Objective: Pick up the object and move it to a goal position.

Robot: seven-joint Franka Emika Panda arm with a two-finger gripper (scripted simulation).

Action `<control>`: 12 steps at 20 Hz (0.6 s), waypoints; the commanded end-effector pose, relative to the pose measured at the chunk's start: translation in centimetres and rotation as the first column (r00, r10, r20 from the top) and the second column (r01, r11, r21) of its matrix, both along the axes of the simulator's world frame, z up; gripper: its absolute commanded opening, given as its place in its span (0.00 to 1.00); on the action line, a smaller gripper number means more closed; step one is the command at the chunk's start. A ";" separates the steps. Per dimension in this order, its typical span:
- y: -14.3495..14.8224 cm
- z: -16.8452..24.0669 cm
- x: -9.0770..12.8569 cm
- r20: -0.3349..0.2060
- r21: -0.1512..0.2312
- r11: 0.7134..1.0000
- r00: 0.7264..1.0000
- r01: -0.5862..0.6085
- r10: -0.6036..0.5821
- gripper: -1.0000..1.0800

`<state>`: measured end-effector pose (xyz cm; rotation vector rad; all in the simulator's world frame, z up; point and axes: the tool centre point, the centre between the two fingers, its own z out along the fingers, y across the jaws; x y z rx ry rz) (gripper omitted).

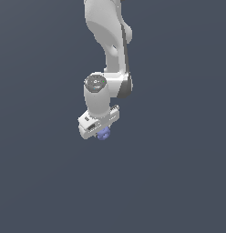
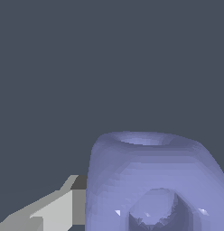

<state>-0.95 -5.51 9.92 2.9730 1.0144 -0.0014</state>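
Note:
The object, a small periwinkle-blue rounded block [image 1: 104, 134] with round holes in its faces, sits right under the white gripper [image 1: 100, 130] in the exterior view, mostly covered by the hand. In the wrist view the block [image 2: 150, 180] fills the near part of the picture, with a hole facing the camera. One grey finger [image 2: 64, 208] presses against its side. The other finger is hidden behind the block. The gripper is shut on the block, which is much narrower than the hand.
The white arm [image 1: 110, 41] comes down from above in the exterior view. All around is a plain dark grey-blue surface [image 1: 178, 173], with no other objects or edges and no goal marker showing.

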 end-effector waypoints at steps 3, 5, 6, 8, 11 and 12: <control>-1.5 3.8 -1.6 0.001 0.000 1.000 1.000 0.000 0.000 0.00; -2.1 5.6 -2.4 0.001 0.000 1.000 1.000 0.000 0.000 0.00; -2.5 6.6 -2.8 0.001 0.000 1.000 1.000 0.000 0.000 0.00; -3.2 8.5 -3.6 0.001 0.001 1.000 1.000 0.000 0.000 0.00; -4.3 11.4 -4.8 0.001 0.001 1.000 1.000 0.000 0.000 0.00; -4.7 12.5 -5.3 0.001 0.001 1.000 1.000 0.000 0.000 0.00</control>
